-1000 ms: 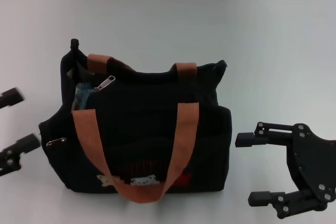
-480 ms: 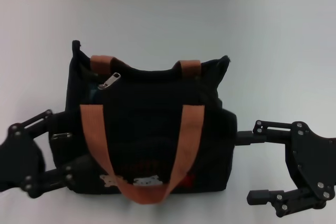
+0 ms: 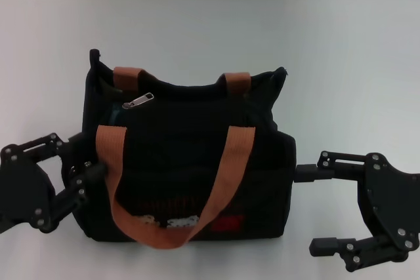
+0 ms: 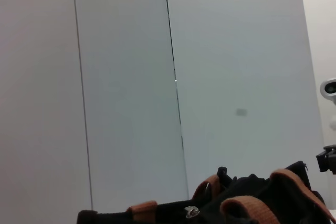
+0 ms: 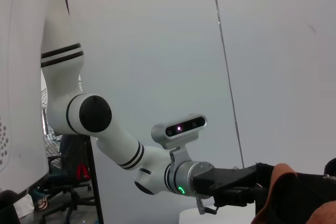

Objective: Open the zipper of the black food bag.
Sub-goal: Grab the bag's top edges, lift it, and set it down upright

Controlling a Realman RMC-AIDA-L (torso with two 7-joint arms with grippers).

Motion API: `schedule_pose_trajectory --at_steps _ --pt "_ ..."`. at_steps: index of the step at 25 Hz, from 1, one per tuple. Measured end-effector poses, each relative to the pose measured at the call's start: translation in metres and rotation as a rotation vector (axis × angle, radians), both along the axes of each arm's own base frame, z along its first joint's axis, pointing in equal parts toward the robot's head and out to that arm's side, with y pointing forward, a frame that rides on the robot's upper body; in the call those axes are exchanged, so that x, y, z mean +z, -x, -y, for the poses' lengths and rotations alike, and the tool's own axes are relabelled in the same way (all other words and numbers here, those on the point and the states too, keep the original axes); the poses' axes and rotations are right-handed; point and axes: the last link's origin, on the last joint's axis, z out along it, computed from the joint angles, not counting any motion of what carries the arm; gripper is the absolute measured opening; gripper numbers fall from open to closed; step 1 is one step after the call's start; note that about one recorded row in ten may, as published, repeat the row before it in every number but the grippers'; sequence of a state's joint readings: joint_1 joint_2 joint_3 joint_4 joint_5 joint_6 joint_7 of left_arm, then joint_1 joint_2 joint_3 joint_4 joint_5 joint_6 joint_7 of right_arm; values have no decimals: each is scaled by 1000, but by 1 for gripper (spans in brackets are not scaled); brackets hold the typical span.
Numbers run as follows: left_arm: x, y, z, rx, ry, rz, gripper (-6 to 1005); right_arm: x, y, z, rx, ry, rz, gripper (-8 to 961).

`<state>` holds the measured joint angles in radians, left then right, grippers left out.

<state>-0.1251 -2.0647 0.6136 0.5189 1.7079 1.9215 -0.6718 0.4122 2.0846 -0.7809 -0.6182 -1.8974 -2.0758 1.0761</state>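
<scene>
The black food bag stands upright mid-table with two orange-brown handles. Its zipper runs along the top edge, and the silver pull tab lies near the bag's left end, also seen as the pull tab in the left wrist view. My left gripper is open and pressed against the bag's left side, low down. My right gripper is open at the bag's right side, its upper fingertip touching the fabric. The right wrist view shows the left gripper against the bag.
The white table stretches behind and to both sides of the bag. The front handle droops over the bag's front face. A grey panelled wall rises behind.
My left gripper came in from the table's left edge and now presses on the bag's left side. The bag shifted slightly right and its front handle sagged. The right gripper held still.
</scene>
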Motion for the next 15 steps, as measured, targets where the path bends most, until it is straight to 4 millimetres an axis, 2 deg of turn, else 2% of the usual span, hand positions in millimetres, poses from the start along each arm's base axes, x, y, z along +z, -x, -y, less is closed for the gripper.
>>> schedule_pose_trajectory --at_steps 11,15 --pt "-6 -3 -5 -22 -61 2 252 0 0 -1 -3 0 0 833" --pt "-4 -8 -21 -37 -162 13 206 1 1 -1 -5 -7 -10 832"
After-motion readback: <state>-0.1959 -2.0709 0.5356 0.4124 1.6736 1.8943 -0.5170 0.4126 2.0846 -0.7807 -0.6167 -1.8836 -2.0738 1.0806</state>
